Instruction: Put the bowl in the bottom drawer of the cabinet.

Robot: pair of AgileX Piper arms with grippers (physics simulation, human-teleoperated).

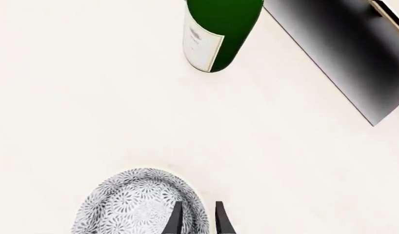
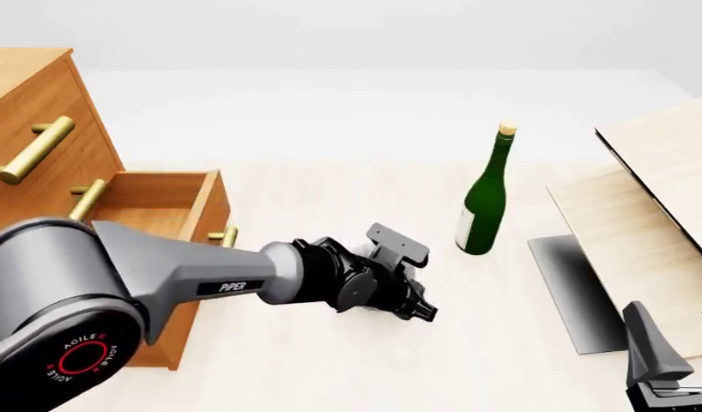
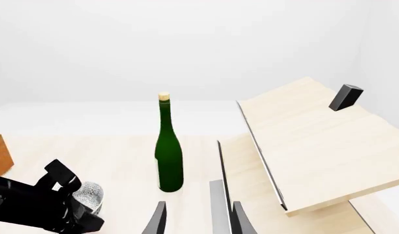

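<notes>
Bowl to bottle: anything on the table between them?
Nothing. The left wrist view shows bare tabletop between the bowl and the bottle.

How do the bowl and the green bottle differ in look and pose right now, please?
The bowl is low, round and white-grey speckled; the green bottle is tall, slim, dark green, with a pale label and cork. The bowl has the left gripper at its rim, one finger inside; the bottle stands apart, untouched. In the front view the left arm hides the bowl, while the bottle shows fully. Both are upright on the table.
</notes>
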